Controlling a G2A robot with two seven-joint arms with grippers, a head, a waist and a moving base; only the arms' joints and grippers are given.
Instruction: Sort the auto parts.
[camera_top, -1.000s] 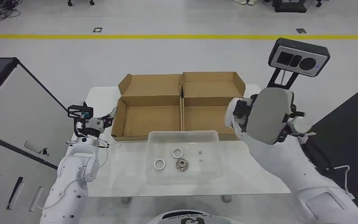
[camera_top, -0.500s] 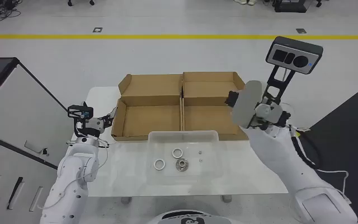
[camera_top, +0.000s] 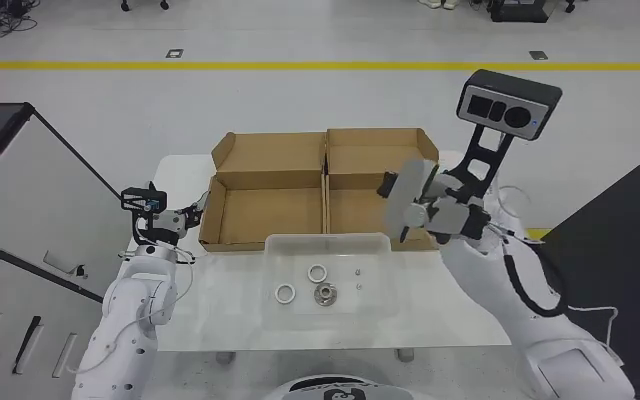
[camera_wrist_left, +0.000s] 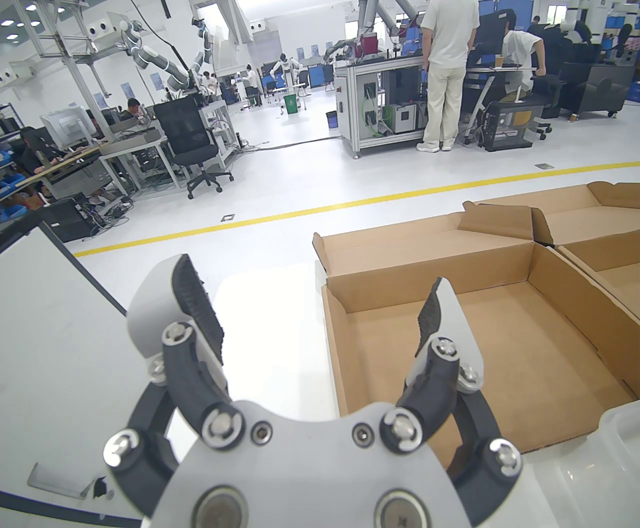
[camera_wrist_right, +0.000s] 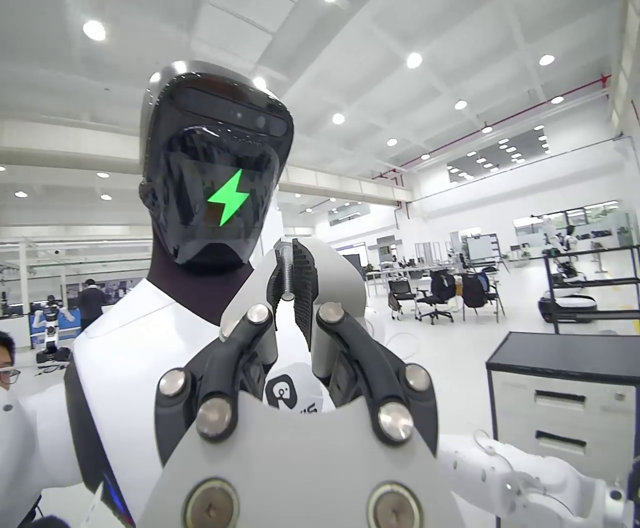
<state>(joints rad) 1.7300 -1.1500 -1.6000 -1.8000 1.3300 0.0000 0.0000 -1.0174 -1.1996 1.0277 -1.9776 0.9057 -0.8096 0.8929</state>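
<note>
Table (camera_top: 220, 300) w/ clear bin (camera_top: 325, 238); L gripper (camera_wrist_left: 315, 285) spread wide by cardboard box (camera_wrist_left: 425, 260), R gripper (camera_wrist_right: 290, 260) pinching threaded bolt (camera_wrist_right: 286, 274).

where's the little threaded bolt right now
Right wrist view: the threaded bolt is pinched in the right gripper; in the top view that arm hangs above the right cardboard box.

On the table (camera_top: 220, 300), a tray (camera_top: 272, 244) sits near and central, with the left box (camera_top: 262, 215) and right box (camera_top: 360, 215) side by side just behind it. In the tray, the far ring (camera_top: 317, 271) lies behind the near ring (camera_top: 284, 294), and a hub (camera_top: 325, 294) lies right of the near ring. The left gripper (camera_wrist_left: 310, 272) sits just left of the left box. The right gripper (camera_wrist_right: 289, 247), with a threaded part (camera_wrist_right: 286, 272) between its fingers, hangs above the right box.
</note>
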